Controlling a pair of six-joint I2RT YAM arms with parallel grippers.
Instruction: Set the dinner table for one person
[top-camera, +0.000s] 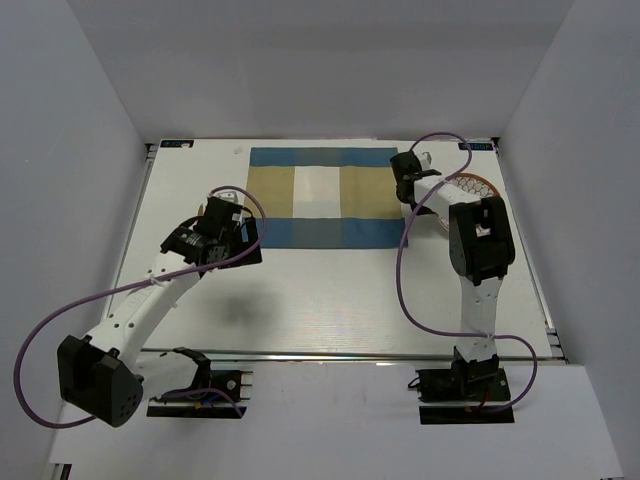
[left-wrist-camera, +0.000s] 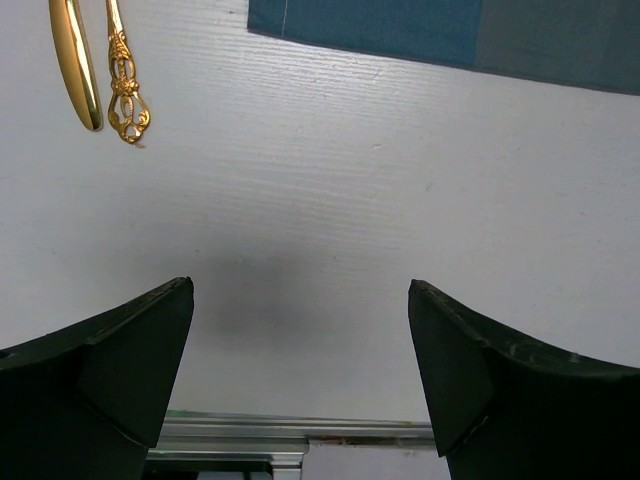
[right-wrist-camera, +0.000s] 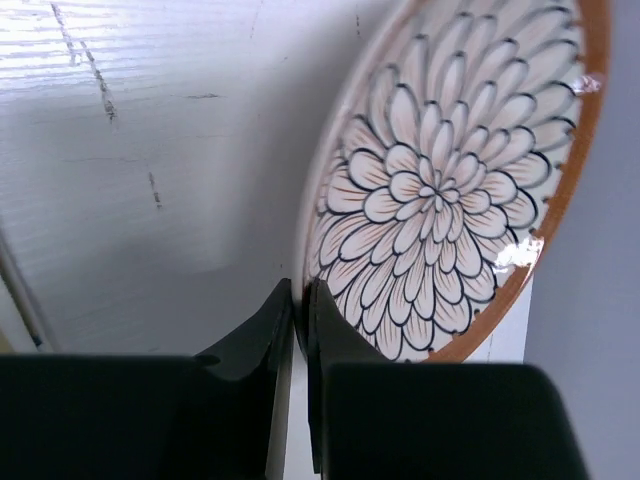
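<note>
– White walls on three sides, and the white table (top-camera: 330, 310) spreads under both arms. Where's the plate (right-wrist-camera: 450, 180)?
– Far right corner of the table, just beside the mat's (top-camera: 322, 196) right edge. The right claw (right-wrist-camera: 300, 310) has its fingers drawn together on the near rim, with only a slit between them. I read that as clamped on the plate. I can't tell whether the plate is lifted yet.
– How should it carry it?
– Raise it enough to clear the cloth edge and keep it level. Then go left and lower it onto the mat's pale middle square. A rim pinch is a thin hold, so go slowly, because the plate could swing or slip.
– And the left claw (left-wrist-camera: 300, 290)?
– Fingers wide apart with nothing between them, over bare table by the mat's near-left corner.
– Count for me.
– One plate and one mat. There are two gold cutlery pieces, a plain handle (left-wrist-camera: 75, 70) and an ornate handle (left-wrist-camera: 127, 95), side by side. Their heads are out of frame, so I can't say which is which.
</note>
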